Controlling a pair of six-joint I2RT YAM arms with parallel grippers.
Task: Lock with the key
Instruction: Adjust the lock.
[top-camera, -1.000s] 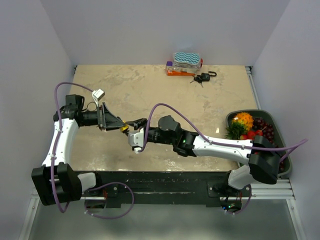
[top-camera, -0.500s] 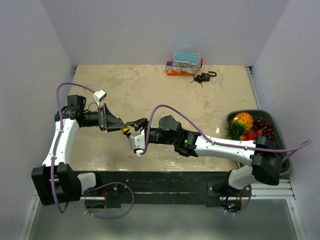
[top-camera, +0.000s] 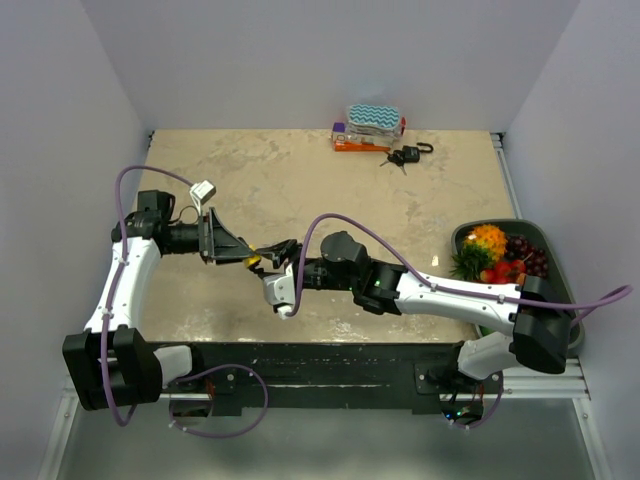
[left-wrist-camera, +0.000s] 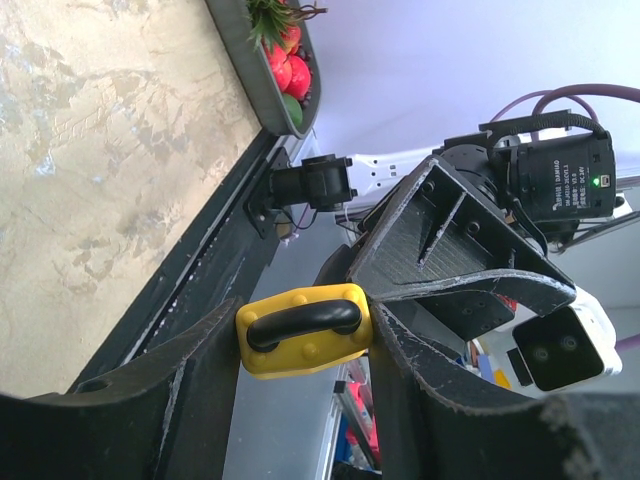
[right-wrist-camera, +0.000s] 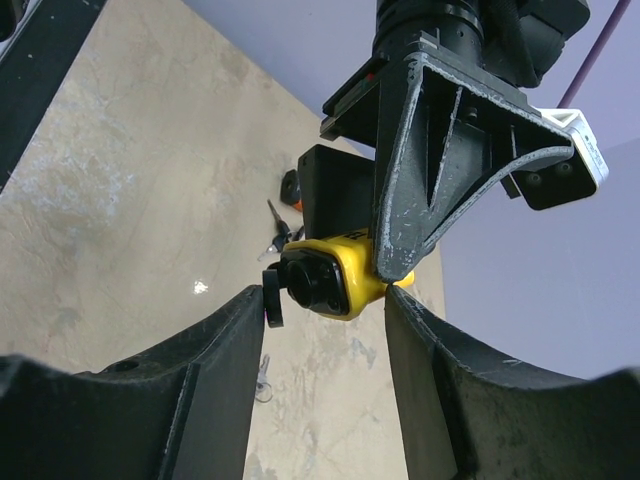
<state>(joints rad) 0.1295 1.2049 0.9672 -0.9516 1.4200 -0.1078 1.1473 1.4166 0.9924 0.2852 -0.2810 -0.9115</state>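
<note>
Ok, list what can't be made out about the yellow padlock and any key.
- Top view: padlock too small, half covered where left gripper and right gripper meet.
- Left wrist view: no keyhole shows; that end faces away, toward the right gripper.
- Right wrist view: small dark piece at the padlock's face; key or not, unclear.

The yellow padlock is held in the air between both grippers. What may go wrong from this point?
1. Only the left gripper clamps the yellow padlock, above the table; a sideways push from the right gripper may twist it loose and drop it.
2. The small black part at the padlock's end, probably the key, sits beside one right finger, so closing may miss it.
</note>
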